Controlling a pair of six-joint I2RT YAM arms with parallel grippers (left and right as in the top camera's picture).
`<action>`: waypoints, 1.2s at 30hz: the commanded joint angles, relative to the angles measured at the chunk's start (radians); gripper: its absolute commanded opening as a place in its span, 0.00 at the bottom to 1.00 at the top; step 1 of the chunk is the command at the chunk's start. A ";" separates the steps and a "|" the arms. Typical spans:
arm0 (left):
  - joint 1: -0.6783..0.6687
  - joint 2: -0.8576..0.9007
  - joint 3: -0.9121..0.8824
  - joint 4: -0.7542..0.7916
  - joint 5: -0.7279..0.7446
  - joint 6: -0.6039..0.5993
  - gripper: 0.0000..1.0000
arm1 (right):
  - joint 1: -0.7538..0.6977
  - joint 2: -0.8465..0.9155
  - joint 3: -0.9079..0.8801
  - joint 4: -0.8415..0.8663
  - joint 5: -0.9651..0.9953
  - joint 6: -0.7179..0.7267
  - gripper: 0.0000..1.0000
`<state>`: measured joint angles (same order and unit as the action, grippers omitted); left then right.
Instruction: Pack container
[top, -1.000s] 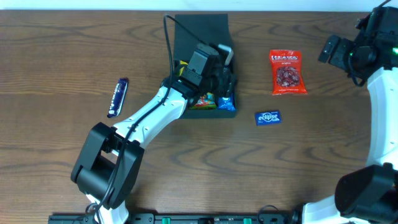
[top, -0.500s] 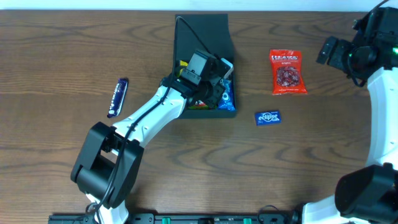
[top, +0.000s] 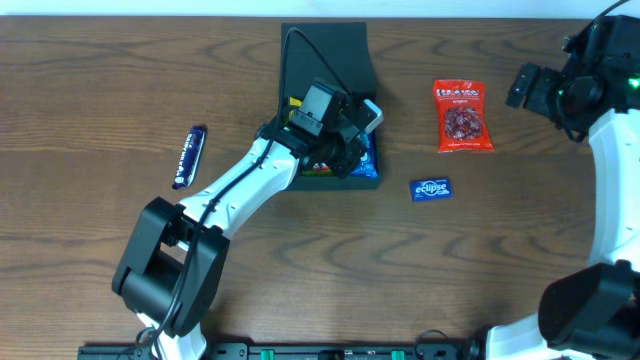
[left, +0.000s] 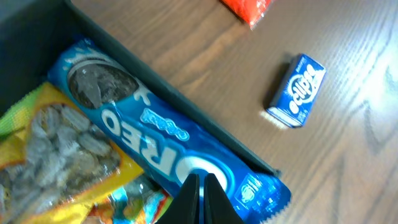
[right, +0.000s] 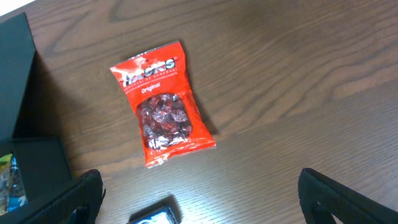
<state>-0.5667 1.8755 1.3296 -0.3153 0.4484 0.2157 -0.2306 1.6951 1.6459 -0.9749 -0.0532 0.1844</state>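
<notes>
The dark container (top: 325, 50) stands at the table's back middle with its lid flap open behind it. Inside lie a blue Oreo pack (left: 155, 134) along the right wall and a yellow packet (left: 56, 149) beside it. My left gripper (left: 202, 193) hovers just over the Oreo pack's near end, shut with nothing between its fingers; from overhead the left gripper (top: 362, 125) is above the box's right side. My right gripper (right: 205, 205) hangs wide open and empty over the table at the far right, and overhead the right gripper (top: 530, 85) is beside a red snack bag (top: 463, 115).
A blue Eclipse gum box (top: 431, 188) lies on the wood right of the container, below the red bag (right: 161, 102). A dark blue bar (top: 189, 156) lies alone to the left. The container's right wall (left: 174, 99) separates the Oreo pack from the gum box (left: 297, 90).
My left gripper's jaws have gone from partly open to shut, and the hand has shifted slightly over the box. The right arm has barely moved.
</notes>
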 joint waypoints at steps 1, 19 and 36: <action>-0.006 -0.006 0.008 -0.040 0.033 0.030 0.06 | -0.004 0.002 -0.006 -0.002 -0.007 -0.018 0.99; -0.049 0.080 0.008 -0.077 0.005 0.077 0.06 | -0.004 0.002 -0.006 0.005 -0.007 -0.026 0.99; -0.050 0.101 0.104 -0.121 -0.089 0.076 0.06 | -0.004 0.002 -0.006 0.006 -0.007 -0.026 0.99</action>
<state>-0.6163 1.9297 1.4342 -0.4160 0.3740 0.2710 -0.2306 1.6951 1.6455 -0.9703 -0.0544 0.1741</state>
